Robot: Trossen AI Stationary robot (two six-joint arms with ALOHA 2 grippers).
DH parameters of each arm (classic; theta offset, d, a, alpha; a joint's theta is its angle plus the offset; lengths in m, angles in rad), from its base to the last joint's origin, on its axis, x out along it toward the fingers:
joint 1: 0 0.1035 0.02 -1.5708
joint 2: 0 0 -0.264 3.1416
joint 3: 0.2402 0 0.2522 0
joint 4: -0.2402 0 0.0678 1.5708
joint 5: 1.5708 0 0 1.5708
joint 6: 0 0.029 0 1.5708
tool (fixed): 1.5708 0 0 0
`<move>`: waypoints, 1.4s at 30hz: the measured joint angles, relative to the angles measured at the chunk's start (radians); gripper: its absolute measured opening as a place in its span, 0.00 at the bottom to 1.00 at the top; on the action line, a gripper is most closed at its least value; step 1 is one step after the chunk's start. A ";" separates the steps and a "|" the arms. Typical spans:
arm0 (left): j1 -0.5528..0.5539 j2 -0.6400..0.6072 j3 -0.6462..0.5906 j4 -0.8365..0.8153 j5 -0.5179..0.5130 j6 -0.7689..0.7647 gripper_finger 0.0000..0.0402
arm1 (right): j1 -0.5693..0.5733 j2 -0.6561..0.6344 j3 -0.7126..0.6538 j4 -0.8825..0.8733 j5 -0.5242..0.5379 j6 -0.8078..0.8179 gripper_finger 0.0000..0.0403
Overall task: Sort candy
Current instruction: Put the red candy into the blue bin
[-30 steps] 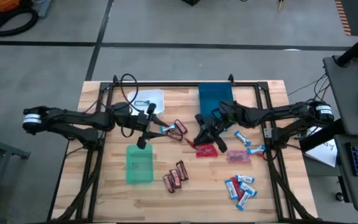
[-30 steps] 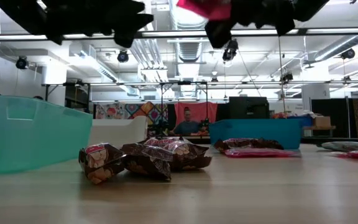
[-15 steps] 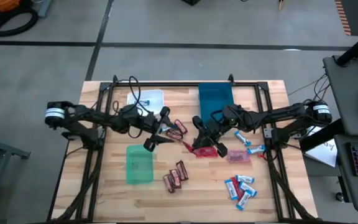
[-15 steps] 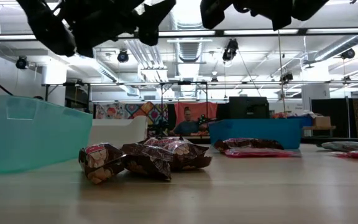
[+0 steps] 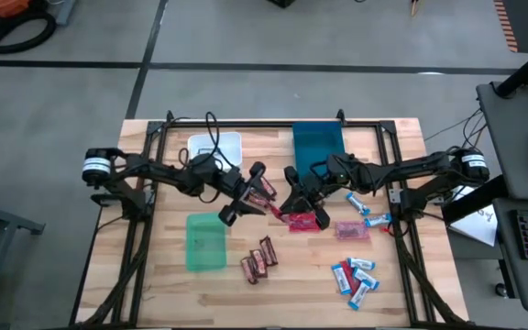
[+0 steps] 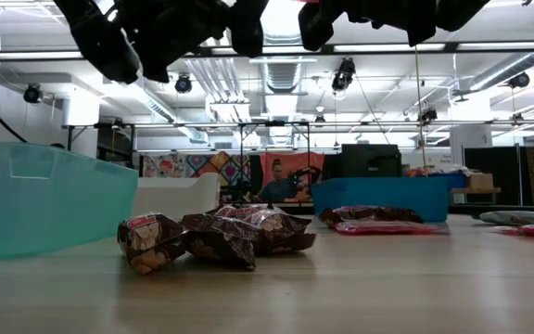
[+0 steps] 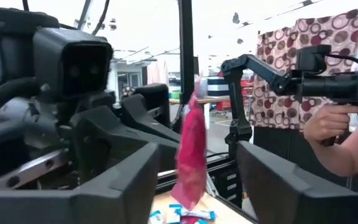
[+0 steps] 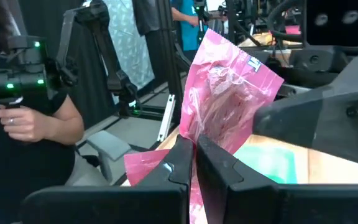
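My right gripper is over the table's middle, shut on a pink crinkly packet. In the high view that packet shows as a red sliver between the two grippers. My left gripper faces it from the left and is open. Its fingers stand wide on either side of the packet without touching it. Other candy lies on the table: brown bars, blue-and-white bars and pink packets. My right gripper pinches the pink packet between its two shut fingers at one edge. The fingers come about level from the table's right. The packet is lifted clear of the table and sticks out past the fingertips toward my left gripper.
A white bin and a blue bin sit at the far edge, and a green bin at near left. More brown bars and a pink packet lie under the grippers. A person holding a device stands beyond the table.
My left gripper has moved toward the table's right, staying open, until its fingers stand around the packet. My right gripper has stayed over the table's middle with the packet lifted, shifting slightly toward the left.
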 joint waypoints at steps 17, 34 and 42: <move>0.020 -0.054 -0.016 -0.024 -0.001 -0.086 0.00 | -0.004 -0.007 0.002 -0.051 0.064 0.083 0.08; 0.082 -0.354 -0.032 -0.897 -0.504 0.091 0.00 | -0.002 -0.101 0.002 -0.317 0.553 0.087 0.57; 0.078 -0.323 -0.034 -0.839 -0.518 0.083 0.00 | -0.002 -0.055 0.002 -0.299 0.631 0.036 0.60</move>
